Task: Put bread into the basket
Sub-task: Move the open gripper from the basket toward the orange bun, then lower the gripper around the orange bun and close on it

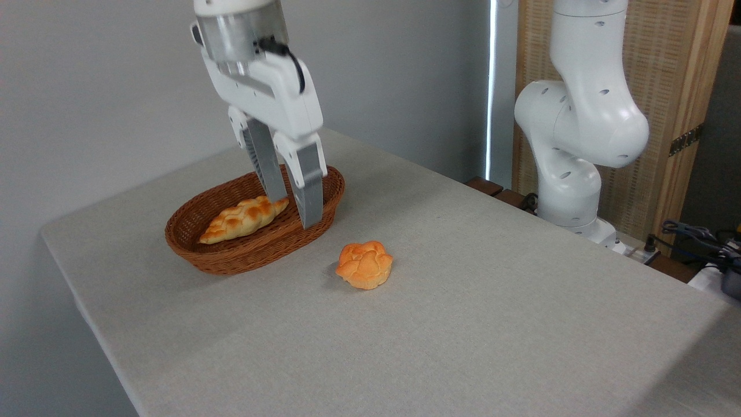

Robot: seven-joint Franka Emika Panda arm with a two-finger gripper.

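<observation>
Grey cloth covers a table (492, 324) beside a plain grey wall. Above it, the white arm's gripper (292, 211) hangs with jaws apart and empty, over the oval brown wicker basket (231, 258), which holds a pale golden braided loaf (240, 219). Just right of the basket, apart from it, the small round orange bun (365, 265) sits on the cloth.

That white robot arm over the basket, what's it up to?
The white robot arm's end effector hangs over the right end of an oval brown wicker basket on a grey table, fingers open and holding nothing. A pale golden braided loaf already lies inside the basket. A small round orange bun sits on the table just right of the basket, not touched by the end effector and not yet in the basket.
</observation>
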